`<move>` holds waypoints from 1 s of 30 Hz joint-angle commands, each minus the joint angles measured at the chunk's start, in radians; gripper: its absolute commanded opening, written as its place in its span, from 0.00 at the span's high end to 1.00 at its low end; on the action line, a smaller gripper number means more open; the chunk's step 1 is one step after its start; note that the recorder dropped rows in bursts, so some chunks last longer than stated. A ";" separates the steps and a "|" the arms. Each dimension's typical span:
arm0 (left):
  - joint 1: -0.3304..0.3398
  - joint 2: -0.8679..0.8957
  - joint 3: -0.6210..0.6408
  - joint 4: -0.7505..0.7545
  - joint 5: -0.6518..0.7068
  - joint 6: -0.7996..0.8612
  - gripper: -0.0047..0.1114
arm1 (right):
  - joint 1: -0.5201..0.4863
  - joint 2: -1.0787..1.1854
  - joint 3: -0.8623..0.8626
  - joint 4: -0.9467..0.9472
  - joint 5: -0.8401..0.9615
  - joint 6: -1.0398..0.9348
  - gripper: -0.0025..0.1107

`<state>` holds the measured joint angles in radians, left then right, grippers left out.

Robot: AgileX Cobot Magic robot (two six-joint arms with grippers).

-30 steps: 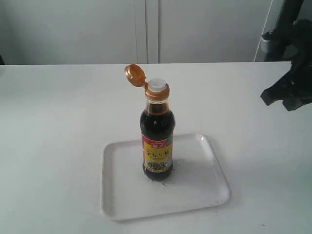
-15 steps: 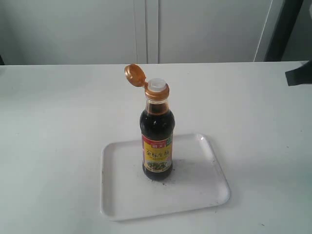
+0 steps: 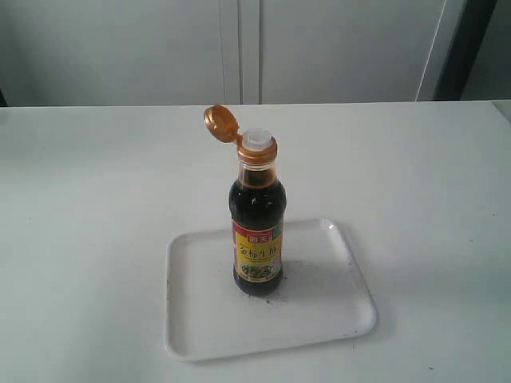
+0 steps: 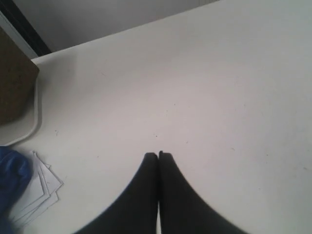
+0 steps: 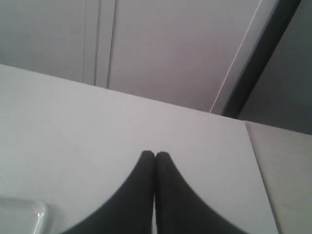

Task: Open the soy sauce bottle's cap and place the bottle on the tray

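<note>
The soy sauce bottle stands upright on the white tray in the exterior view. Its copper-orange cap is flipped open to the left, and the white pour spout is bare. Neither arm shows in the exterior view. In the left wrist view my left gripper is shut over bare white table with nothing between its fingers. My right gripper is shut too, also over the table, and a rounded corner of the tray shows beside it.
A brown box on a white board, a blue object and some white papers lie near the left gripper. White cabinet doors stand behind the table. The table's right edge runs near the right gripper.
The right arm, seen at the exterior view's right edge a second ago, has drawn back out of that view. The bottle, its cap and the tray have not moved.
</note>
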<state>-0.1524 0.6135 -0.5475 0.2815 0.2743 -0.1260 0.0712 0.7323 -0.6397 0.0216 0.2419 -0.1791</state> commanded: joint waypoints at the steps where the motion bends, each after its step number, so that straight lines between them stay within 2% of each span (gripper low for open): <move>1: 0.001 -0.085 0.041 -0.005 -0.054 -0.014 0.96 | -0.002 -0.088 0.057 0.004 -0.071 -0.002 0.98; 7: 0.001 -0.177 0.079 -0.038 -0.079 -0.017 0.96 | -0.002 -0.184 0.107 0.009 -0.080 0.017 0.98; 17: 0.001 -0.344 0.081 -0.129 0.016 -0.017 0.96 | -0.002 -0.329 0.132 0.035 -0.057 0.050 0.98; 30: 0.001 -0.360 0.081 -0.147 0.058 -0.010 0.96 | -0.002 -0.351 0.132 0.035 -0.034 0.053 0.98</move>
<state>-0.1524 0.2613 -0.4724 0.1450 0.3283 -0.1385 0.0712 0.3857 -0.5130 0.0504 0.2079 -0.1335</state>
